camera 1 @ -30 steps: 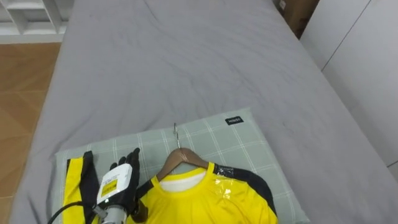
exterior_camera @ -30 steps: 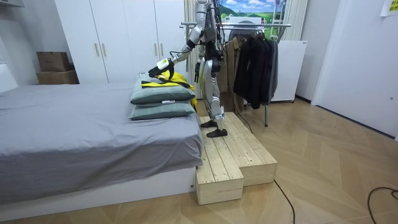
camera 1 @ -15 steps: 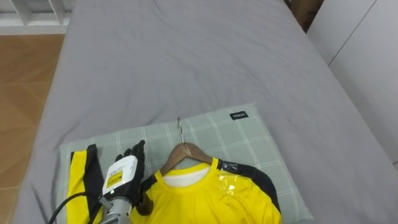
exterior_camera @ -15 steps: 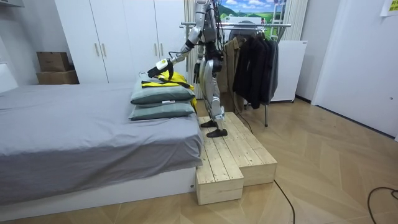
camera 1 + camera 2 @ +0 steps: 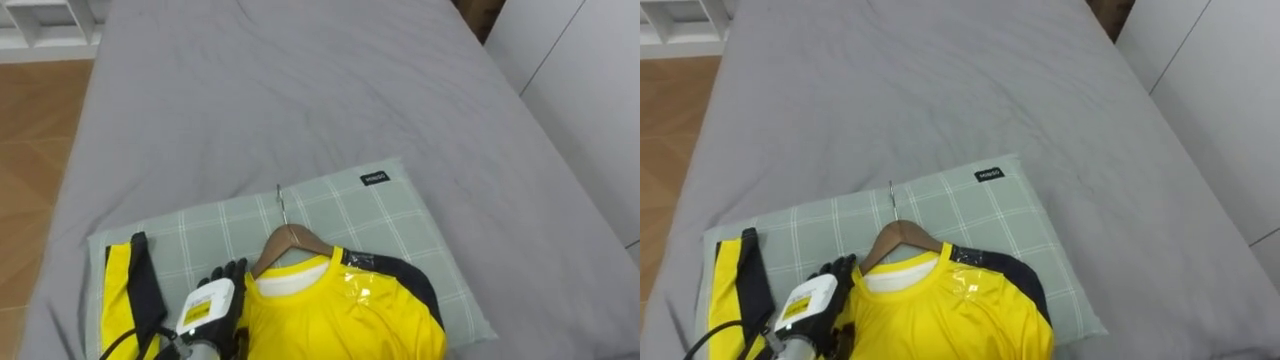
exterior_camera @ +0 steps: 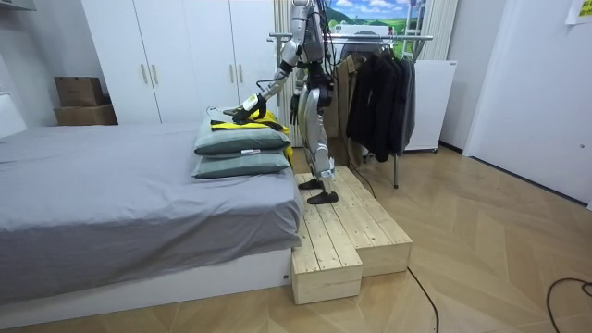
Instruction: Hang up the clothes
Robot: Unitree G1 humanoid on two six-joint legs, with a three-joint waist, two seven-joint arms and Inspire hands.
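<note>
The yellow shirt (image 5: 340,320) is cut off by the lower edge of the eye views, so its hem is not seen, and the wooden hanger (image 5: 290,240) shows just its neck and the tops of its two arms, the rest being hidden inside the collar. The hanger's metal hook (image 5: 281,205) lies flat, pointing away from the robot. The left robot hand (image 5: 212,302) is cut off at the wrist. Its thumb shows low at its right side, and its dark fingers (image 5: 228,272) stretch forward, loosely spread and clasping nothing that shows. In the room view the right robot hand (image 6: 294,104) is a small dark shape before the robot's waist, too small to read.

The shirt lies front up on a green checked pillow (image 5: 350,215), which tops a second pillow on the grey bed (image 5: 300,90). Behind the robot a clothes rack (image 6: 370,37) holds dark garments (image 6: 379,92).

The left robot hand rests on the shirt's shoulder, between the collar and the sleeve spread out to its left. Its fingertips are just beside the hanger's nearer arm, and whether they touch it cannot be told. The robot stands on a wooden platform (image 6: 347,231) at the bed's side, with its left arm reaching over the pillows
</note>
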